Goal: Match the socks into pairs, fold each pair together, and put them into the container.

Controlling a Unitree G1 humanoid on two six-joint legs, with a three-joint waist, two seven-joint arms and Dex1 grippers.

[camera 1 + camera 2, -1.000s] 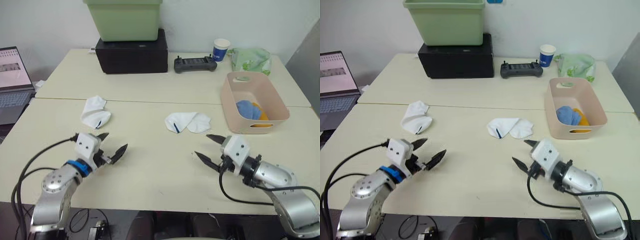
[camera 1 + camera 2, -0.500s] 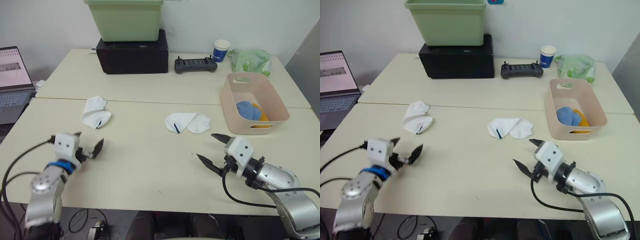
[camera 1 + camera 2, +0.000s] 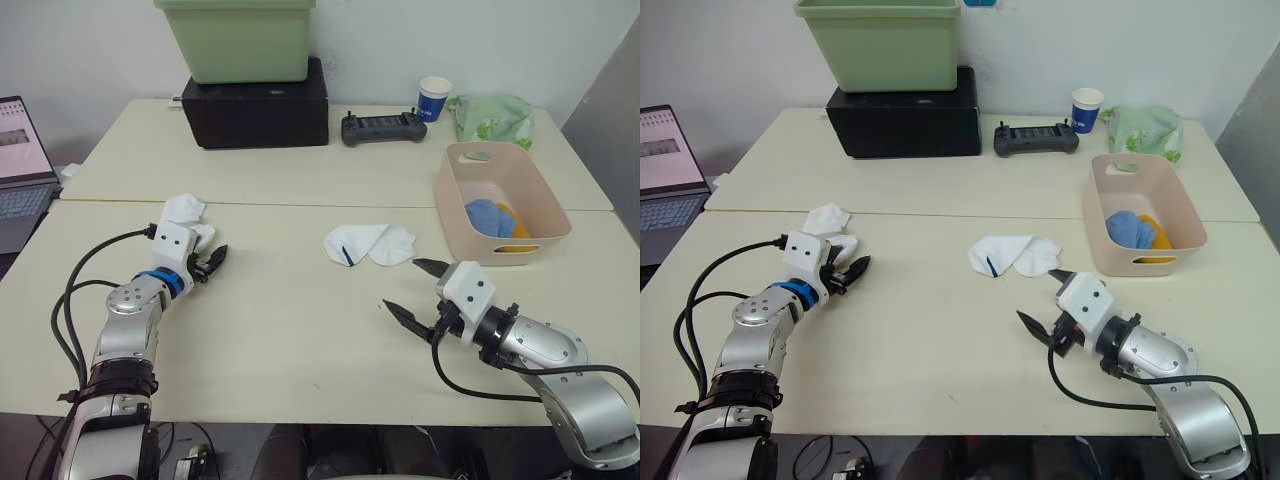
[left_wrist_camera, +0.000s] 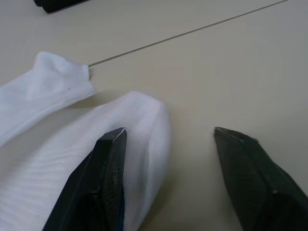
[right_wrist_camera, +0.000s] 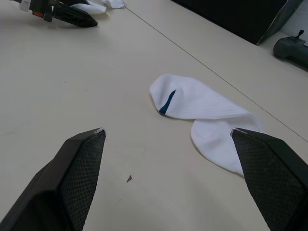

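Note:
One white sock [image 3: 185, 210] lies crumpled at the table's left. My left gripper [image 3: 215, 262] is open right at that sock's near end; in the left wrist view one finger [image 4: 108, 168] rests on the white sock [image 4: 57, 163] and the other stands on bare table. A second white sock [image 3: 368, 243] with a dark mark lies spread in the middle. Open and holding nothing, my right gripper [image 3: 402, 285] sits just in front of that sock. The pale pink container [image 3: 447, 200] at the right holds light blue socks [image 3: 487, 215] and a mustard-orange one [image 3: 515, 232].
At the back, a green bin [image 3: 235, 38] sits on a black box [image 3: 255, 95]. A black controller [image 3: 378, 128], a paper cup [image 3: 433, 98] and a pale green bag [image 3: 492, 115] stand behind the container. A laptop [image 3: 15, 150] is at the far left.
My left arm has swung from a little in front of the left white sock forward to it, still open. The right gripper has hardly moved. The camera shifted slightly.

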